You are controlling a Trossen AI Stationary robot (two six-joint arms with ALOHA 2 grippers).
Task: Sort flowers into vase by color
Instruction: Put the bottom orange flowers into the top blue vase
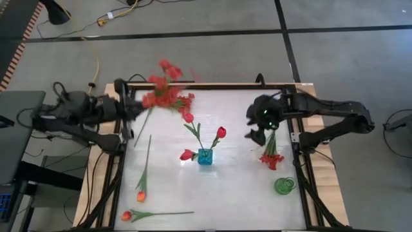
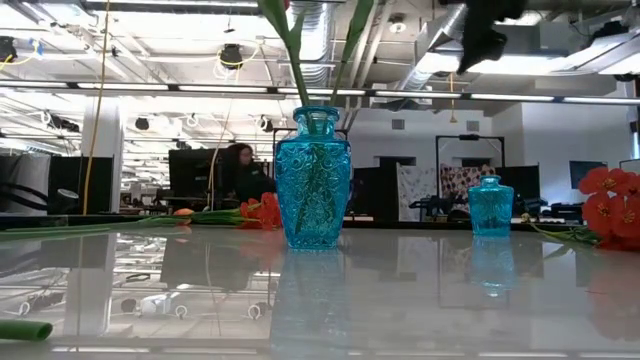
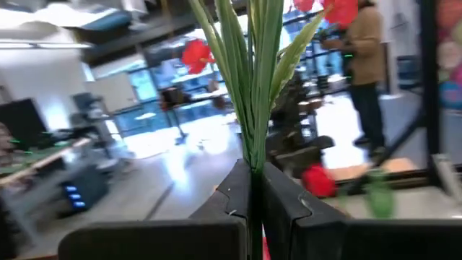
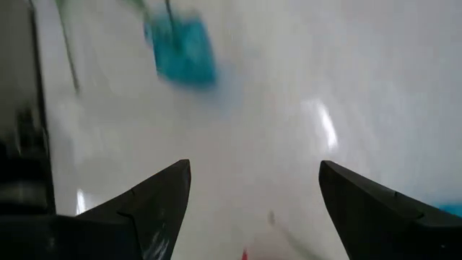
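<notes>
Red bushy spray point(image 1: 166, 93) held up by the left tool point(image 1: 131, 108) over the desk's point(image 1: 232, 193) back left corner, blue vase point(image 1: 205, 156) mid-desk holding red rosebuds, right tool point(image 1: 256, 129) above another red spray point(image 1: 271, 158), two orange tulips point(image 1: 141, 192) lying front left, low view, blue vase point(image 2: 313, 180) close up, left wrist view, fingers point(image 3: 285, 209) squeezed tight on green stems point(image 3: 254, 79), right wrist view, fingers point(image 4: 155, 198) spread wide over bare desk.

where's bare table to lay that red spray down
Free: the white table between the blue glass vase and the green coil. Crowded: the left strip with two orange tulips, and under the right gripper by the red bunch.
</notes>
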